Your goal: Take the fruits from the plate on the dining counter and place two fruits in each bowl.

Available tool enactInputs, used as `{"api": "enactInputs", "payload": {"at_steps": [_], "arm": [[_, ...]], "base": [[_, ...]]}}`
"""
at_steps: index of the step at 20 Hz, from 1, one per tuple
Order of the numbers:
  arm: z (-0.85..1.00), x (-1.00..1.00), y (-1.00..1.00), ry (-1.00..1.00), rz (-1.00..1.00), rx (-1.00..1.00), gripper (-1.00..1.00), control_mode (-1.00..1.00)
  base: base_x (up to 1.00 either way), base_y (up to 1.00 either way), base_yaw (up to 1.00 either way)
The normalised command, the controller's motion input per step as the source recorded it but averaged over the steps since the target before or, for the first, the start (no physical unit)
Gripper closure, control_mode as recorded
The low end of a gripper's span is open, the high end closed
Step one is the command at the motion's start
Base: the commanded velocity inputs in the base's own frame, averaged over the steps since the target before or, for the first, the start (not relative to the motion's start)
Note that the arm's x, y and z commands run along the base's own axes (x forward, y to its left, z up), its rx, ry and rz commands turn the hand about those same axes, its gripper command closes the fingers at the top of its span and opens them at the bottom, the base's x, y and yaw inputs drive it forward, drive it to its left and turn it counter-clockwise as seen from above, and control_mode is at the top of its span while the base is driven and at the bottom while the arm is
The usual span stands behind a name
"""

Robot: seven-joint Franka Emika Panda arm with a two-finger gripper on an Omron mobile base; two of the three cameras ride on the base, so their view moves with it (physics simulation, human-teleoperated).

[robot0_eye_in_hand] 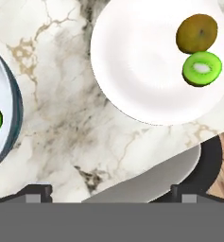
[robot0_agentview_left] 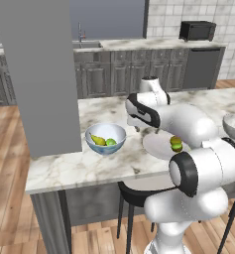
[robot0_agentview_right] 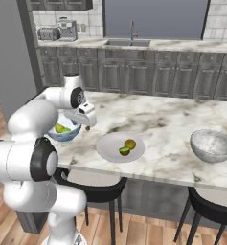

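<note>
Robot arm (robot0_agentview_left: 198,168) bulks up close in both base views, reaching forward over the dining counter (robot0_agentview_left: 89,163). Gripper (robot0_agentview_right: 89,120) hangs above bare marble between the blue-white bowl (robot0_agentview_left: 105,138) and the plate (robot0_agentview_right: 112,148), tips wide apart, nothing between them; in the hand view both dark fingertips (robot0_eye_in_hand: 34,193) sit far apart at the bottom edge, empty. Plate lies near the counter's front edge with two fruits on it, just beside each other: a round yellow-brown one (robot0_eye_in_hand: 196,33) and a lime-green one (robot0_eye_in_hand: 202,68) showing a pale centre like a cut kiwi. Blue-white bowl stands to the robot's left of the plate, apart from it, holding a yellow-green pear (robot0_agentview_left: 97,140) and a lime-green fruit (robot0_agentview_left: 111,142) side by side. Greyish white bowl (robot0_agentview_right: 212,146) stands well to the right of the plate; contents cannot be told from here. Black stools (robot0_agentview_right: 93,189) tucked under the counter edge. Dark grey cabinets (robot0_agentview_right: 134,72) with sink (robot0_agentview_right: 127,43) along the back wall, microwave (robot0_agentview_left: 197,31) on the far counter.
</note>
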Motion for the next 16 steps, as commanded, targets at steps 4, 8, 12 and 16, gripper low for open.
{"api": "enactInputs", "payload": {"at_steps": [4,8,12,16], "arm": [[0.0,-0.41,-0.73,0.0,0.0,0.0,-1.0,-1.0],[0.0,-0.26,-0.71,0.0,0.0,0.0,-1.0,-1.0],[0.0,-0.06,-0.68,0.01,0.0,0.0,-1.0,-1.0],[0.0,0.0,-0.65,0.07,0.0,0.0,-1.0,-1.0]], "base": [[0.0,0.0,0.0],[0.0,0.0,0.0],[0.0,0.0,0.0],[0.0,0.0,0.0]]}}
